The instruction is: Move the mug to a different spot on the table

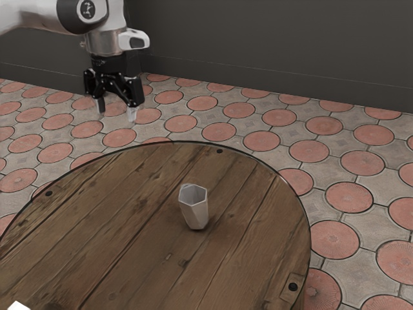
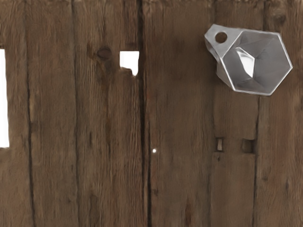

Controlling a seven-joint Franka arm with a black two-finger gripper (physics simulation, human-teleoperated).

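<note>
The mug (image 1: 193,206) stands upright near the middle of the round wooden tabletop (image 1: 97,219). It is a pale, faceted mug with a six-sided mouth, and nothing touches it. In the exterior view, the arm (image 1: 97,19) comes in from the upper left. Its black jaws hang high in the air, pointing down and spread wide, with nothing between the fingertips (image 1: 131,119). The mug is well apart from the jaws, lower down and toward the exterior view's right.

In the wrist view, the hand looks straight down on the dark planks of the tabletop (image 2: 94,165). The mug (image 2: 255,75) sits off to one side of the hand, not beneath it. Its open mouth faces up, and a small flat handle tab (image 2: 218,41) pierced by a round hole juts from its rim. Red round pavers cover the floor (image 1: 335,148) around the tabletop, in front of a dark wall (image 1: 277,32).
</note>
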